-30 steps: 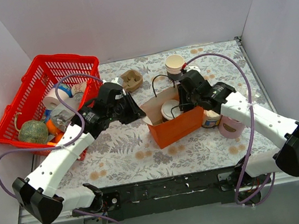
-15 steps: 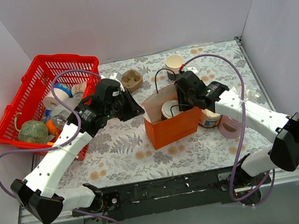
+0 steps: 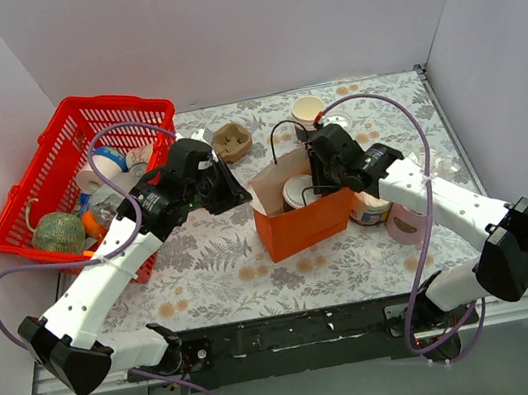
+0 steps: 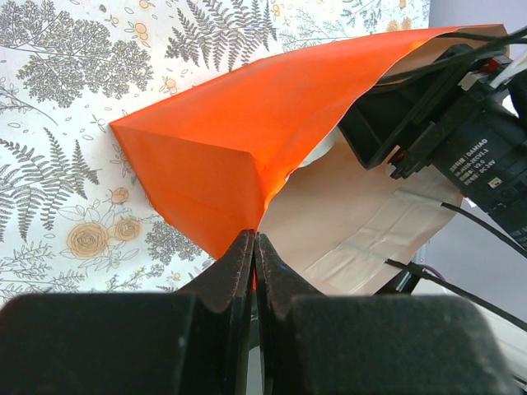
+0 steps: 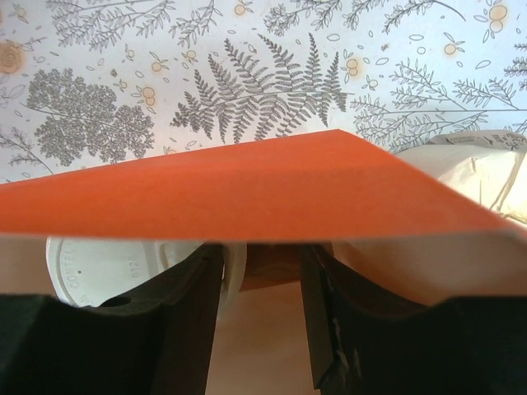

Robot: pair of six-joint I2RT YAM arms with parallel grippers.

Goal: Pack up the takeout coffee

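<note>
**Item: packing station, bag stage.**

1. Table (image 3: 205,268), fern-print cloth; both arms reached inward from the near edge.
2. Orange paper bag (image 3: 304,226), mid-table. Change noted: a second earlier it sat lower and slumped toward the near edge. It then stood more upright, a little further left, mouth open upward. Over the last half-second it hardly shifted.
3. Left gripper (image 4: 254,247): fingers pressed together on the bag's left edge, pinching the paper and holding the mouth open.
4. Takeout coffee (image 3: 300,191): inside the bag, white lid (image 5: 99,263) showing just below the rim. Its place in the bag matched the earlier views.
5. Right gripper (image 5: 262,262): at the bag's far rim, tips dipped inside, fingers spread. The right wrist view showed nothing plainly between them, and the lid lay beside the left finger.
6. Pink tub (image 3: 408,224), right of the bag, apart from it.
7. Red basket (image 3: 117,105), far left, holding assorted goods.
8. Lidless cup (image 3: 308,109), far edge, untouched.

Assessment: the cup appeared to be deposited and the bag righted. Likely remainder: withdraw the right fingers without snagging the rim, then let go of the pinched edge.
</note>
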